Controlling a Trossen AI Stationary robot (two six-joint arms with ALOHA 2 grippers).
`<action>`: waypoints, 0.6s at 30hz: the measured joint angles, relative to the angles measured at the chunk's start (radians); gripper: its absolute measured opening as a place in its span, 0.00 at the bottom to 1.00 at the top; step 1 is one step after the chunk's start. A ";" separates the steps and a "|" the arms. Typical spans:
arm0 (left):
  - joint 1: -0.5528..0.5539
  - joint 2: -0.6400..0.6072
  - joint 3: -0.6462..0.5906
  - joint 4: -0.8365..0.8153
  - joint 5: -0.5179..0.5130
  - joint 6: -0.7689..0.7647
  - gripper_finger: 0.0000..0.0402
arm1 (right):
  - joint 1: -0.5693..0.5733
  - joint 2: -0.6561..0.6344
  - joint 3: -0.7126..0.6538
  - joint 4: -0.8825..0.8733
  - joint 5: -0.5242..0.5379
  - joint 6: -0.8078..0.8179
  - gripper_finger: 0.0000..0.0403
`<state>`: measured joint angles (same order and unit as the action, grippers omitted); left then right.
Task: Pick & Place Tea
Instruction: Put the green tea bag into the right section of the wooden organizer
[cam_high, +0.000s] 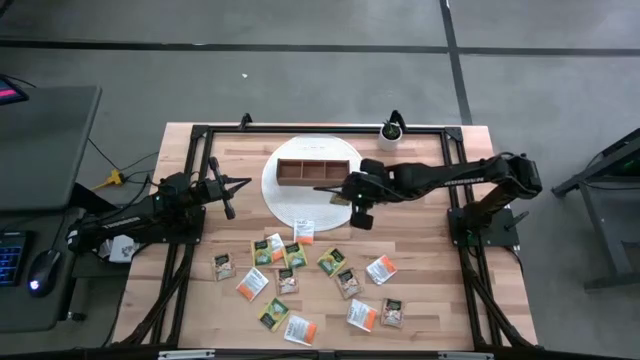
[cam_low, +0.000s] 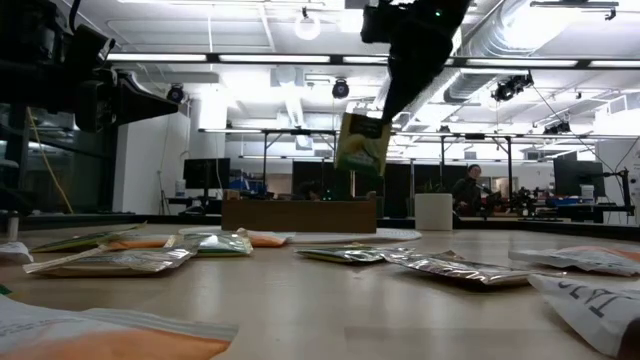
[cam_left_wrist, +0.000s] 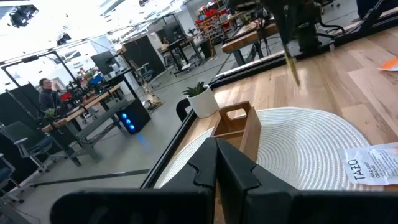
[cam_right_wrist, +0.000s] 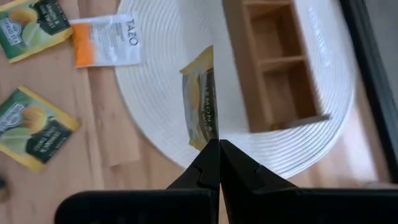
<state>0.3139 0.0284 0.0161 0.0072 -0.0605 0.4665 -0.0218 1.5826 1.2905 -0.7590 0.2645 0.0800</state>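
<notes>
My right gripper (cam_high: 347, 194) hovers over the white round mat (cam_high: 285, 205), just off the right end of the brown three-compartment wooden box (cam_high: 318, 172), and is shut on one green-yellow tea sachet (cam_low: 362, 146). In the low view that sachet hangs in the air above the box (cam_low: 300, 214). Several other sachets (cam_high: 290, 270), green-yellow, white-orange and tan, lie flat on the near half of the table. One white-orange sachet (cam_high: 303, 231) lies on the mat's near rim. My left gripper (cam_high: 226, 196) waits shut at the table's left, clear of everything. My right gripper pinches the green-yellow sachet between its two fingers at the sachet's upper edge (cam_right_wrist: 209, 135), coming from above and pointing down. The sachet is lifted clear and hangs below the fingers, edge-on to the wrist camera, over the mat beside the box.
A small potted plant (cam_high: 391, 129) stands at the far edge behind the box. A black frame (cam_high: 200, 135) runs along the table's far and side edges. In the low view sachets (cam_low: 120, 260) lie close to the camera. Bare wood shows between mat and left arm.
</notes>
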 joint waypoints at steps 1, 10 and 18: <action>0.000 0.000 0.000 0.000 0.000 0.000 0.00 | -0.010 0.000 0.007 0.000 0.000 -0.017 0.00; 0.000 0.000 0.000 0.000 0.000 0.000 0.00 | -0.114 0.035 0.131 -0.022 -0.005 -0.190 0.00; 0.000 0.000 0.000 0.000 0.000 0.000 0.00 | -0.198 0.126 0.256 -0.109 -0.005 -0.354 0.00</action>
<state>0.3138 0.0284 0.0160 0.0074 -0.0605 0.4665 -0.2198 1.7086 1.5461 -0.8682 0.2592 -0.2738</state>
